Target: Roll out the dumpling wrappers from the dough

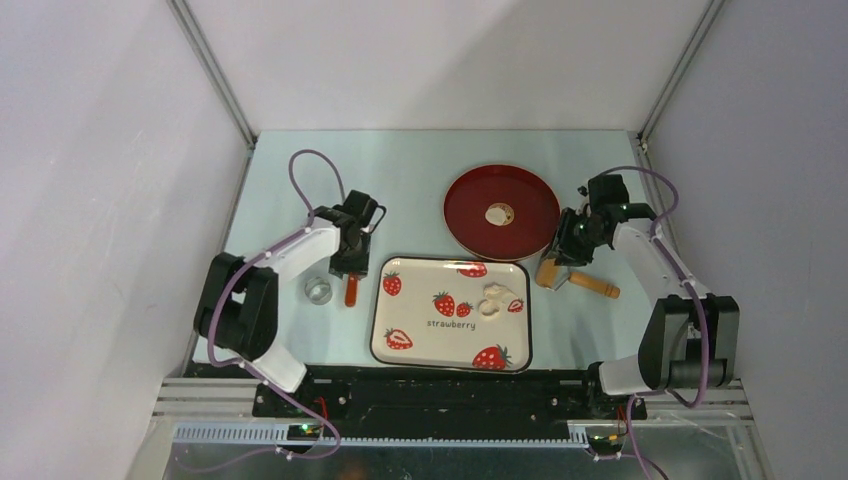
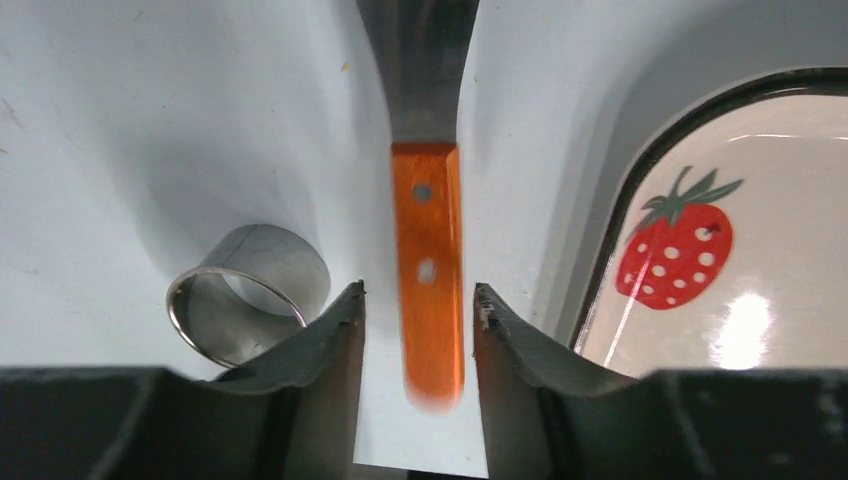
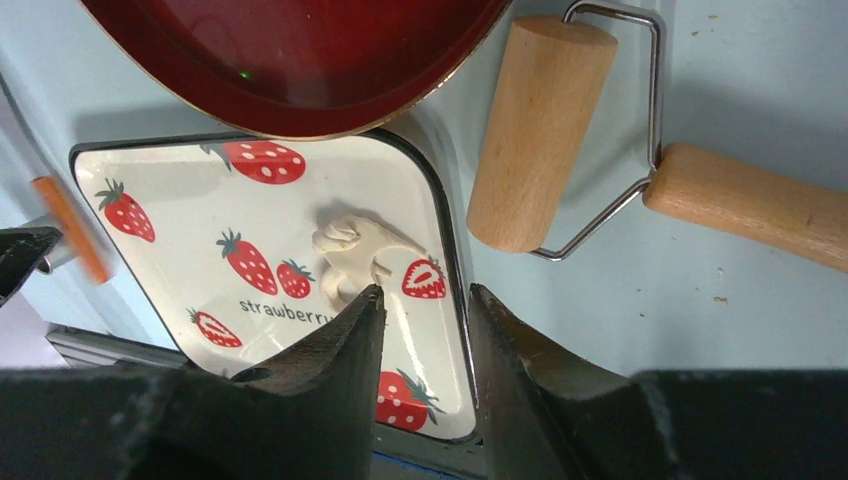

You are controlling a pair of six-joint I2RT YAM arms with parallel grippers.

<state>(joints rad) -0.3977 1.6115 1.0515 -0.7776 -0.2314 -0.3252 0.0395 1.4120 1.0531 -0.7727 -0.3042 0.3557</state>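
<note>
The dough (image 1: 495, 298) lies as a small cream lump with a round hole on the strawberry plate (image 1: 420, 340), at its right side; the right wrist view shows the dough (image 3: 358, 248) just beyond my fingertips. One dumpling wrapper (image 1: 499, 213), a pale round disc, rests in the middle of the red tray (image 1: 470, 190). My right gripper (image 1: 562, 258) (image 3: 425, 292) is open and empty, hovering over the plate's right rim beside the wooden roller (image 1: 575, 278) (image 3: 540, 130). My left gripper (image 1: 350, 268) (image 2: 418, 295) is open, its jaws straddling the scraper's orange handle (image 2: 428, 260) without touching it.
A steel ring cutter (image 1: 319, 289) (image 2: 250, 290) stands on the table left of the scraper (image 1: 351, 290). The plate's rim (image 2: 610, 250) runs close to the right of my left gripper. The roller's handle (image 3: 750, 205) points right. Enclosure walls close in on both sides.
</note>
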